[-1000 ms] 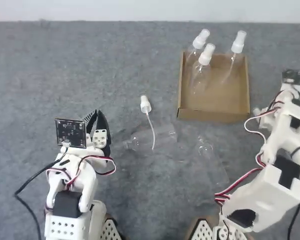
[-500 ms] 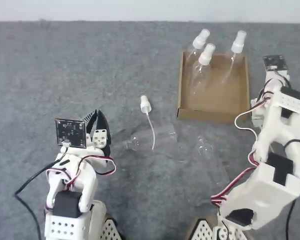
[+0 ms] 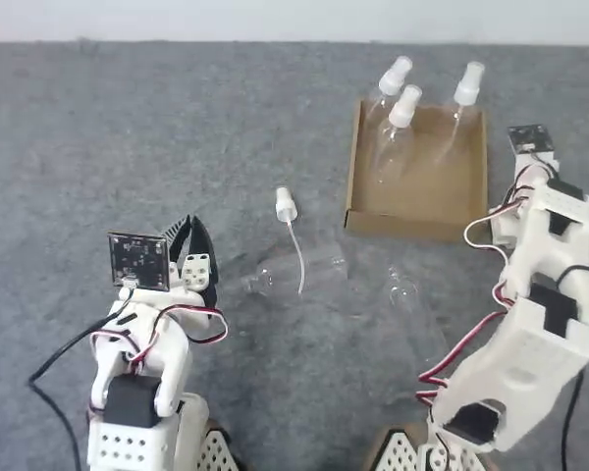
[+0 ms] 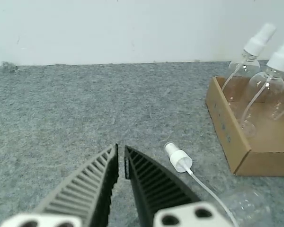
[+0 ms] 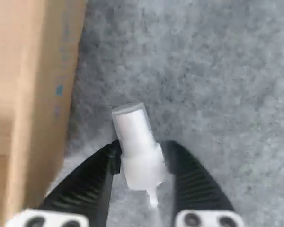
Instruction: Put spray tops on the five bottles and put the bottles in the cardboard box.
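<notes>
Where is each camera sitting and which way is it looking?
High view: above the table, looking down on the cardboard box; left arm and right arm showing.
Left wrist view: on the left arm, facing the loose spray top; left gripper shows.
Right wrist view: on the right arm, looking down; right gripper holds a second spray top.
Shared: all see the box.

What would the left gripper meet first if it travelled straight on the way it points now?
Probably only the grey carpet. The left gripper, jaws shut, points over bare carpet toward the wall, and the loose spray top lies off to one side.
</notes>
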Tool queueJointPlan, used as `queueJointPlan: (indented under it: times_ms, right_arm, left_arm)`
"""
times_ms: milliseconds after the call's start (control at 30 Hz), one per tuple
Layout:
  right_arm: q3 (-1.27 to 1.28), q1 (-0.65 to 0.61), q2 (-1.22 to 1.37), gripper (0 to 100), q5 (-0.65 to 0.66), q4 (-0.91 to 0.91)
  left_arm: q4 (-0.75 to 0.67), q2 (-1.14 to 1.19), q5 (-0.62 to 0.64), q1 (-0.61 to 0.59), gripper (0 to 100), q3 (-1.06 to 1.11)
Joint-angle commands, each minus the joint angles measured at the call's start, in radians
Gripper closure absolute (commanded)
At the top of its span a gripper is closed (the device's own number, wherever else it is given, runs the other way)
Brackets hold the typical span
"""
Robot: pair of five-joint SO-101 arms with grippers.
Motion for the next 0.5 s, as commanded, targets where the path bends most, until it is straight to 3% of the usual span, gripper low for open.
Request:
queueJointPlan:
  times_ms: [0,267,467]
  right_arm:
    - [-0.052,0.048,-0.038,98.0,0.009,-0.005]
    - [-0.081,0.097,-0.262,98.5,0.003,0.216]
    - [-0.080,-0.024,-0.516,98.5,-0.055,0.418]
  left_arm:
    - [-0.003,-0.011,-0.006,0.002,99,-0.031]
    - [-0.003,-0.011,-0.006,0.002,99,-0.031]
    - [-0.003,-0.011,-0.006,0.002,99,-0.031]
